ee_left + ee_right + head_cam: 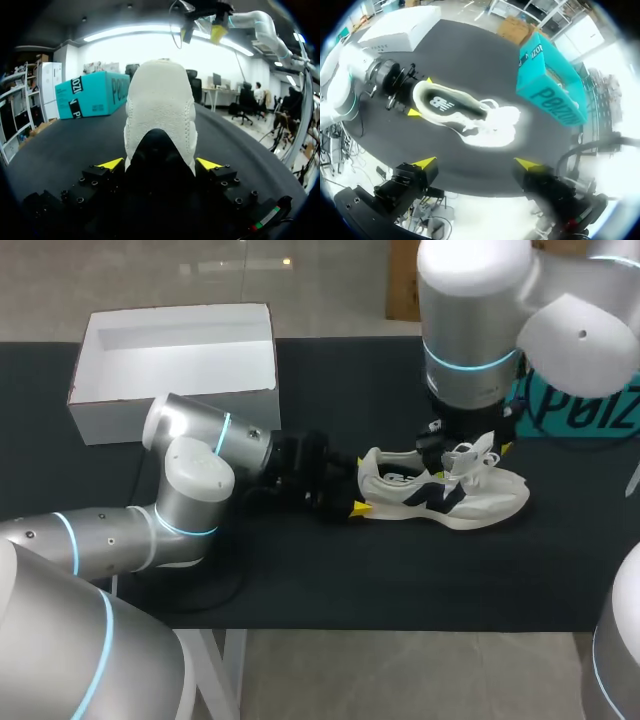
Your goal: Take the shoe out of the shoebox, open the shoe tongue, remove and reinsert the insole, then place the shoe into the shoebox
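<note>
White shoebox (175,360) sat upper left in the head view. Center frame, the left gripper (159,164) had its fingers pinched on the heel of the shoe (440,490), which lay on the black table (330,580). The right gripper (476,163) hung above the laces, fingers spread wide. A teal box (575,405) sat far right.

White-and-navy shoe (440,495) stands upright, well apart from the open white shoebox (105,418).

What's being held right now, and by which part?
The left gripper holds the white sneaker by its heel; the right gripper, open above it, holds nothing.
</note>
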`<state>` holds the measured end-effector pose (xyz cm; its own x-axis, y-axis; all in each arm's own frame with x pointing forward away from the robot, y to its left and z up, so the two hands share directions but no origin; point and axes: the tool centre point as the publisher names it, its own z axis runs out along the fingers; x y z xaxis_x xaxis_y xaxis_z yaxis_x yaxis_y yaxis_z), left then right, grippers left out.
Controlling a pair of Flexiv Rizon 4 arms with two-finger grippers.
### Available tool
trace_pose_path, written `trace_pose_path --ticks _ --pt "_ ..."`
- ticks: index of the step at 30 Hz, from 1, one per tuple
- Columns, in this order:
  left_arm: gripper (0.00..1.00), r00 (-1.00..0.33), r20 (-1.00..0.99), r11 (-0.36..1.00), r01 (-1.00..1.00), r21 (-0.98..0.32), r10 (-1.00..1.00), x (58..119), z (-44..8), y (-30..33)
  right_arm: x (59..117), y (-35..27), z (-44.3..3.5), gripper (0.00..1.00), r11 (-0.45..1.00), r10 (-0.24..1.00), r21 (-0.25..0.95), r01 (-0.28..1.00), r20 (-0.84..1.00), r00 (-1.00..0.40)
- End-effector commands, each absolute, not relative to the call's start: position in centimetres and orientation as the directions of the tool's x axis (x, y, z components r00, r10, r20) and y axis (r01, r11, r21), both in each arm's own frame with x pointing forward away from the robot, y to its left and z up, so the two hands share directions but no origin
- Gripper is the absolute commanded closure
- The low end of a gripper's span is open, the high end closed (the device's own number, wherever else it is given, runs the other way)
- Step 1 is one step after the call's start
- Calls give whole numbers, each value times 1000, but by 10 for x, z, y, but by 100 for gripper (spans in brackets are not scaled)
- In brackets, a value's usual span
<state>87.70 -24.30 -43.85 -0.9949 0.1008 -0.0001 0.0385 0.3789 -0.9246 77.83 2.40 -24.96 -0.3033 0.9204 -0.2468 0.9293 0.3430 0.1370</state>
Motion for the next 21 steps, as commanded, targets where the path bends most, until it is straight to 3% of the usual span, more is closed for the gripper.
trace_pose_path --ticks 1,9,10,13,21 --pt "100 -995 1 383 39 -923 104 878 -441 -242 777 14 -251 0 870 492 119 478 -205 -846" --pt "100 -995 1 383 39 -923 104 878 -441 -242 777 14 -251 0 870 492 119 478 -205 -846" --pt "100 -995 1 383 39 -923 104 878 -441 -242 775 19 -248 0 910 414 99 402 -213 -885" --pt "100 -995 1 383 39 -923 104 878 -441 -242 773 25 -240 0 941 338 76 329 -240 -910" --pt "100 -995 1 383 39 -923 104 878 -441 -242 773 49 -232 0 970 244 45 240 -247 -938"
